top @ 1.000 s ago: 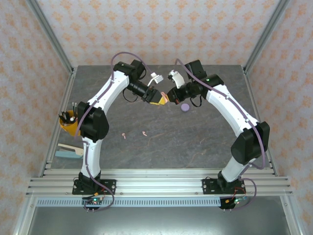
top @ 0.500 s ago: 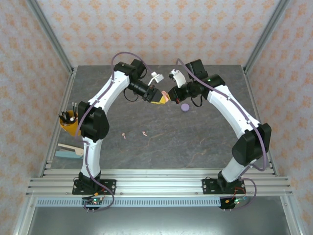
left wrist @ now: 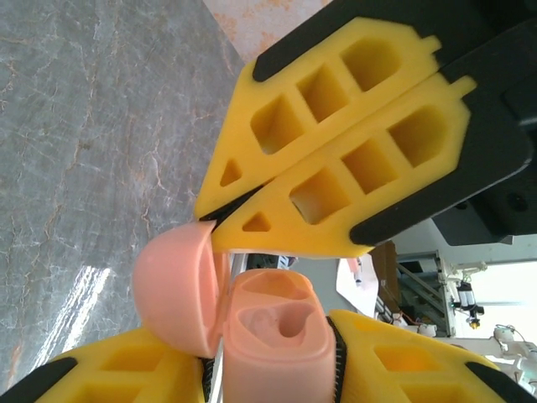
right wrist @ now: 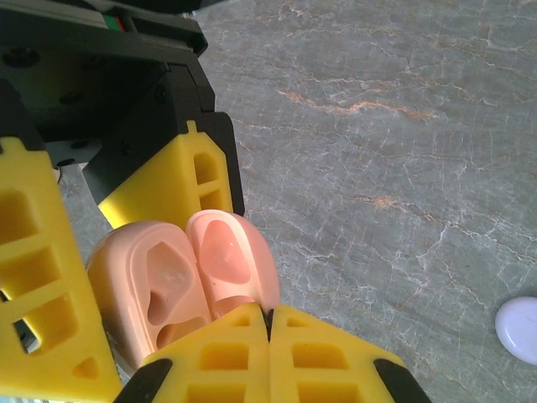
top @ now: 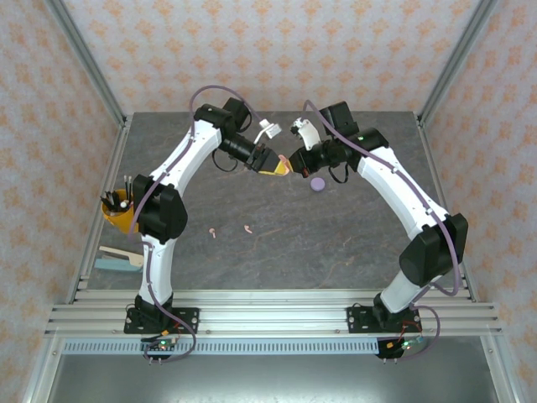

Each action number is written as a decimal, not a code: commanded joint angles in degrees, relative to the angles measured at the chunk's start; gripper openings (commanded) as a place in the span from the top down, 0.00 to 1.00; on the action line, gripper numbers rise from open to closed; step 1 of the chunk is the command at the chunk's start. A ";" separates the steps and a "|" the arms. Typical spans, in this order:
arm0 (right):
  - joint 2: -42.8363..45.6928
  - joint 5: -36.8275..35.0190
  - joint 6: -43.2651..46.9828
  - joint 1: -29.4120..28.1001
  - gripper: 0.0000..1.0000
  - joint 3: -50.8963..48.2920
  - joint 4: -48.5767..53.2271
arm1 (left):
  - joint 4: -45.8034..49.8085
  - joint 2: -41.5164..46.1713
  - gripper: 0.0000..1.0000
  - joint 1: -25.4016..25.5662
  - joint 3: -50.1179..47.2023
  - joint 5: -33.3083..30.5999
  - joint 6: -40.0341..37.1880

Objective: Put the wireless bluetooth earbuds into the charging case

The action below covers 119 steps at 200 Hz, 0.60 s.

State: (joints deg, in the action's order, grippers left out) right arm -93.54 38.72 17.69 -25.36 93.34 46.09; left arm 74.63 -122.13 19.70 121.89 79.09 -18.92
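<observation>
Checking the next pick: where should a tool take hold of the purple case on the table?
Probably across the rounded sides of the purple case, coming straight down: it lies flat and closed on the table, round, so any opposite sides serve.

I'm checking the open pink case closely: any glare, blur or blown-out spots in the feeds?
Left wrist: pink case sharp, a glare streak on the table at lower left, the background at right blown out white. Right wrist: even light, the case's cavities crisp, the purple case cut by the frame edge. Top external: evenly lit, soft shadows, but the pink case is very small.
</observation>
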 commanded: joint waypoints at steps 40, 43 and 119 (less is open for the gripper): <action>2.03 -0.31 0.54 -0.30 1.00 -0.62 -0.95 | -0.06 -0.23 0.63 -0.61 1.82 2.09 0.38; 1.96 -0.31 0.56 -0.34 1.00 -0.62 -0.99 | 0.04 -0.22 0.63 -0.68 1.79 2.19 0.35; 2.27 -2.16 -0.92 -0.30 0.96 -0.63 -2.37 | 2.47 -0.66 0.85 -0.63 1.54 3.18 -2.35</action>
State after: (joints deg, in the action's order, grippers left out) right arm -93.47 38.48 17.63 -25.36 93.21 45.82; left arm 75.02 -122.13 19.42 122.19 79.61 -19.94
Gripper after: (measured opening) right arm 0.049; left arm 0.215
